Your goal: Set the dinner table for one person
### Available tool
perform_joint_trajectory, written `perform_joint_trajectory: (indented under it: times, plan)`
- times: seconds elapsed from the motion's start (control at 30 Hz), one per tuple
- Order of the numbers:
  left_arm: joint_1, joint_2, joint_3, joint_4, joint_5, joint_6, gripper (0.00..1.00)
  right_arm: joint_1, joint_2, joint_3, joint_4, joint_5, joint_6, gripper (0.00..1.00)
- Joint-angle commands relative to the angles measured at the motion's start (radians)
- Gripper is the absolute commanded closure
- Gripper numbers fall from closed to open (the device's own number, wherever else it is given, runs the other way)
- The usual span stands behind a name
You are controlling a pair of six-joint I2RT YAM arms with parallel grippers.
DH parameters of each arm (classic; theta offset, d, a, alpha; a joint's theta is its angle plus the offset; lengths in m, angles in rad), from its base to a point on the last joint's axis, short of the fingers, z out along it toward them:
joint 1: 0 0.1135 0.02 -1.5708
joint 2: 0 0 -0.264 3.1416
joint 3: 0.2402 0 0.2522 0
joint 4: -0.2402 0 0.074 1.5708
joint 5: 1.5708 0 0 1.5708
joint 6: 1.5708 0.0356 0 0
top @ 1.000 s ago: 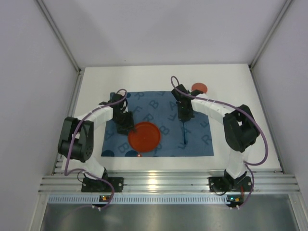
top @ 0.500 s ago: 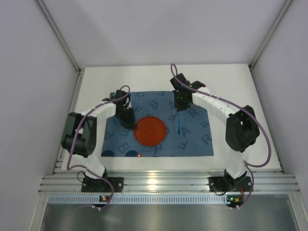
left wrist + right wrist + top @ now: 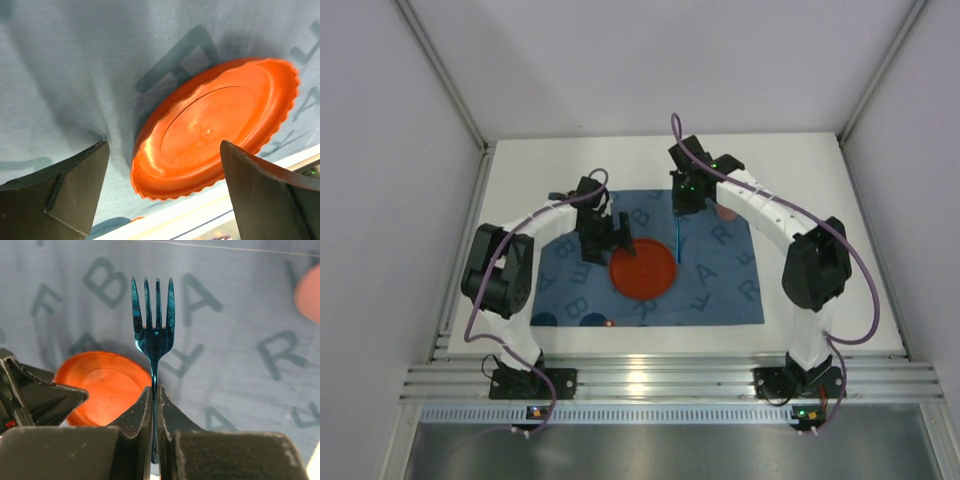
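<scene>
Right wrist view had the right tool [image 3: 154, 395] pinched tight on the handle of the blue fork [image 3: 154, 335]. Its tines pointed out ahead over the lettered blue mat [image 3: 240, 315], and the orange plate [image 3: 102, 385] sat off to one side below. Over on the left wrist view, the left tool [image 3: 163, 145] stood wide apart. Its fingers [image 3: 75, 190] were either side of that plate's rim, one of them over the plate, and, as far as could be seen, not touching it; the plate lay flat on the mat. From the top, the mat covered the middle of the white surface [image 3: 800, 170], with the plate near the mat's centre and the fork held just by the plate's right rim. The step looked like carrying the fork up and away. Doing it well would have meant shifting it clear of the rim. The left tool was best kept out of the way.
</scene>
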Motion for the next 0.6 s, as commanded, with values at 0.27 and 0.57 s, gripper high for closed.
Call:
perform_joint_trajectory:
  times: [0.27,0.57]
  plan:
    - [0.292,-0.323,0.050,-0.292,-0.224,0.025,0.02,0.118,0.285,0.395,0.057,-0.397,0.087,1.00]
    - [0.458,-0.507,-0.054,-0.309,-0.360,0.025,0.04,0.190,0.420,0.366,0.297,-0.647,0.306,1.00]
